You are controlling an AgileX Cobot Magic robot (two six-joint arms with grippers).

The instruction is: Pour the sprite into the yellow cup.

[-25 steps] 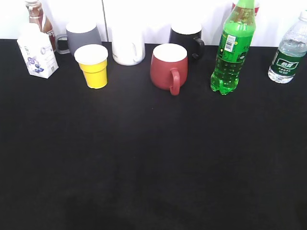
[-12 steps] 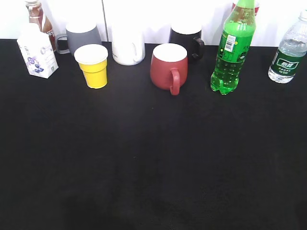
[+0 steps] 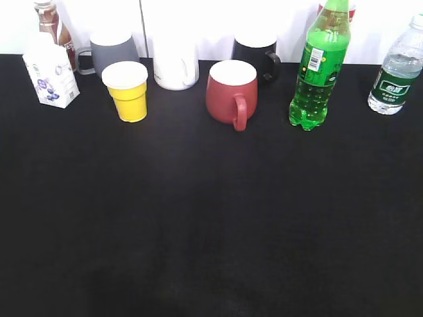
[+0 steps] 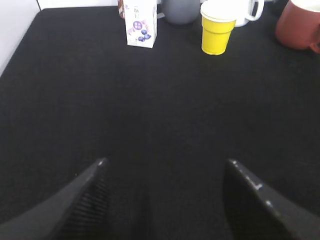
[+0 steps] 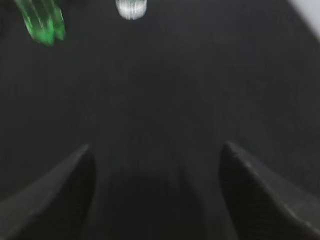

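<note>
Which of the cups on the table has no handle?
The yellow cup, left of the red mug: small, tapered, white-rimmed. The mugs show handles.

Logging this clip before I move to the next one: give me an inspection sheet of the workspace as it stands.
Surface: black table, no spills seen.
Job's things: sprite upright, capped, at right; yellow cup upright at left; apart, red mug between them.
Clutter: carton, grey mug, white mug, black mug, water bottle, brown bottle.
Grippers: left gripper open, empty; right gripper open, empty.
Cables: nothing seen.
Surroundings: white backdrop.
</note>
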